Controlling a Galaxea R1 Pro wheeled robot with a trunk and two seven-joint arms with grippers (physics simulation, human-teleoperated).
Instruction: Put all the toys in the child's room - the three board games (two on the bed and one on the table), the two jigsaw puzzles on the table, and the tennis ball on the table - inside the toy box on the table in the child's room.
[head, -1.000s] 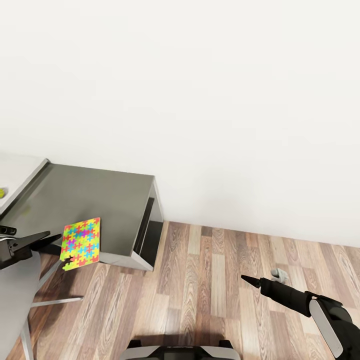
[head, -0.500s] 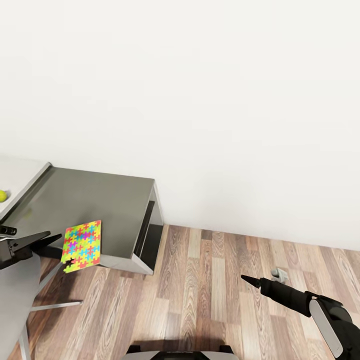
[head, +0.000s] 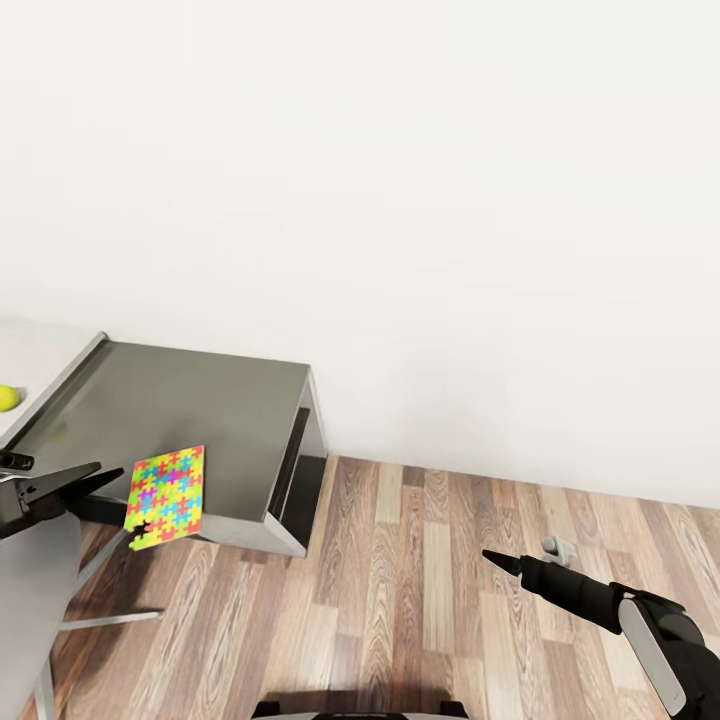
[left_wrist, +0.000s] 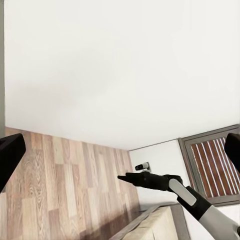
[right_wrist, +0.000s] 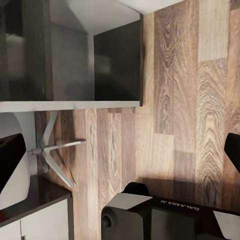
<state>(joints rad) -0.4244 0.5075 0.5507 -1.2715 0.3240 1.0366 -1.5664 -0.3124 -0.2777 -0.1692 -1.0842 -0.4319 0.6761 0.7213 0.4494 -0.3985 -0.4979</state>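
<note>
Bare floor (head: 420, 600) right; cabinet (head: 190, 420) apparently blocks left.

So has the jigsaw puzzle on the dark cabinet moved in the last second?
No. The jigsaw puzzle keeps its spot at the front edge of the dark cabinet. Both slid slightly down the head view together, so the camera moved, not the puzzle.

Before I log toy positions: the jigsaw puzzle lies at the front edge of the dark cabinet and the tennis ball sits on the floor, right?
Not quite. The tennis ball sits on the pale table, per the head view. The jigsaw puzzle does lie at the dark cabinet's front edge.
</note>
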